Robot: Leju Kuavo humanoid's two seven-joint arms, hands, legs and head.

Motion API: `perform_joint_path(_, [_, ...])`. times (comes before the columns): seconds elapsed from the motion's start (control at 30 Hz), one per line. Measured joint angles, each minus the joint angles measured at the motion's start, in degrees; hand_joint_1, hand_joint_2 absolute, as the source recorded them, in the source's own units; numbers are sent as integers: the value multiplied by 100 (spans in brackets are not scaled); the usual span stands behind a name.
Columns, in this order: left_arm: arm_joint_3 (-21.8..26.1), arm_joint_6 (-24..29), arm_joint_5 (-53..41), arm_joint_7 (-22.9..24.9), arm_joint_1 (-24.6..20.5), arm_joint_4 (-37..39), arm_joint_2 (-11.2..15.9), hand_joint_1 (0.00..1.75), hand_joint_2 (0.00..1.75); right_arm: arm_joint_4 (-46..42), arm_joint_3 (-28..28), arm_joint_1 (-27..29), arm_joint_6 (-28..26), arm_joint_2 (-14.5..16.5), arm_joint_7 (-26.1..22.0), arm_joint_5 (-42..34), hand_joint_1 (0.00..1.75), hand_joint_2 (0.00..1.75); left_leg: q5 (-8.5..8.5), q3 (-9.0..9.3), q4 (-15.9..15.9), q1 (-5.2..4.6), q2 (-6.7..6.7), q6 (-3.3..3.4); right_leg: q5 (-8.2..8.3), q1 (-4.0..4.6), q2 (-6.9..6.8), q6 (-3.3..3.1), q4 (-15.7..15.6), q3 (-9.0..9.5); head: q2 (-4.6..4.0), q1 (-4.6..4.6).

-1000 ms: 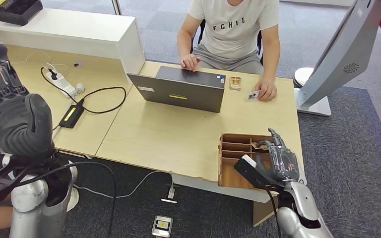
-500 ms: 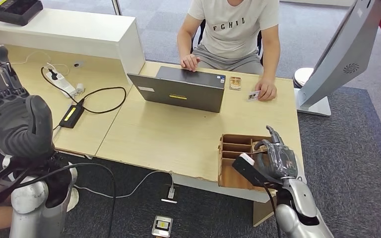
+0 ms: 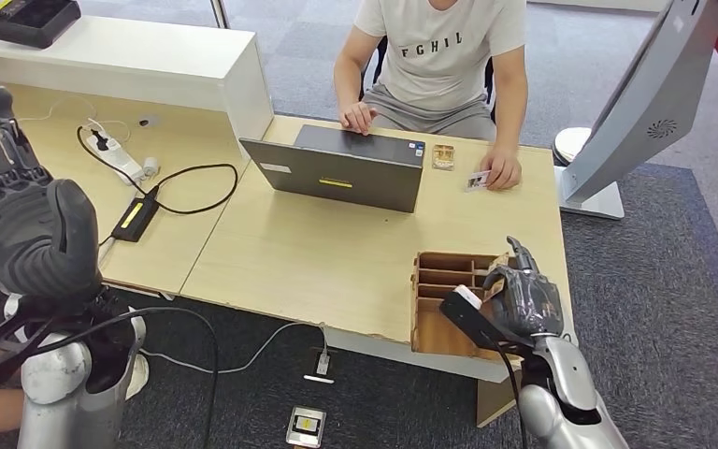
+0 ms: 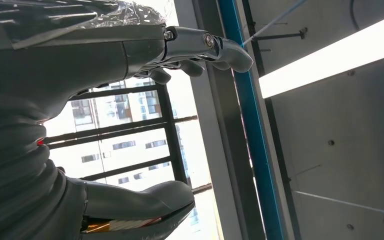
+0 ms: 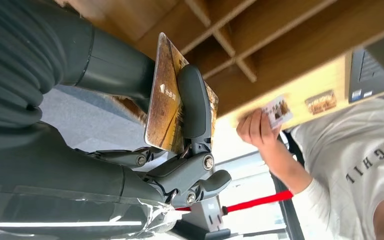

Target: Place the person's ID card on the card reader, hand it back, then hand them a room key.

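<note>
My right hand (image 3: 522, 299) hovers over the near right corner of the wooden compartment box (image 3: 439, 273). In the right wrist view that hand (image 5: 115, 70) pinches a brown and gold room key card (image 5: 161, 102) between thumb and a finger. Across the table a person holds a small ID card (image 3: 478, 179) tilted up off the tabletop; the ID card (image 5: 277, 110) also appears in the right wrist view. My left hand (image 3: 21, 220) is raised high at my left, holding nothing. Its fingers (image 4: 200, 50) are spread in the left wrist view.
An open grey laptop (image 3: 341, 168) lies between me and the person. Another brown card (image 3: 443, 156) rests beside it. A small black device with a yellow strip (image 3: 135, 217), a power strip (image 3: 117, 157) and cables sit on the left desk. A grey stand (image 3: 636, 103) rises at right.
My right hand with the key card has shifted slightly over the box. The left hand and the person have hardly moved.
</note>
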Motion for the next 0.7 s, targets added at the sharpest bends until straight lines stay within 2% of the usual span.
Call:
perform_joint_path(0.47, [1, -98, 10, -73, 16, 8, -4, 0, 175, -1159, -429, -29, -108, -328, 241, 271, 175, 175, 0, 0, 1, 0, 1, 0, 0, 0, 1, 0, 0, 0, 0, -1])
perform_joint_path(0.7, [0, -223, 115, -170, -17, 64, -67, 0, 175, -1438, -452, -489, 50, -376, 183, 294, 175, 175, 2, 0, 1, -1, 4, 0, 2, -1, 2, -1, 0, 0, 0, -1])
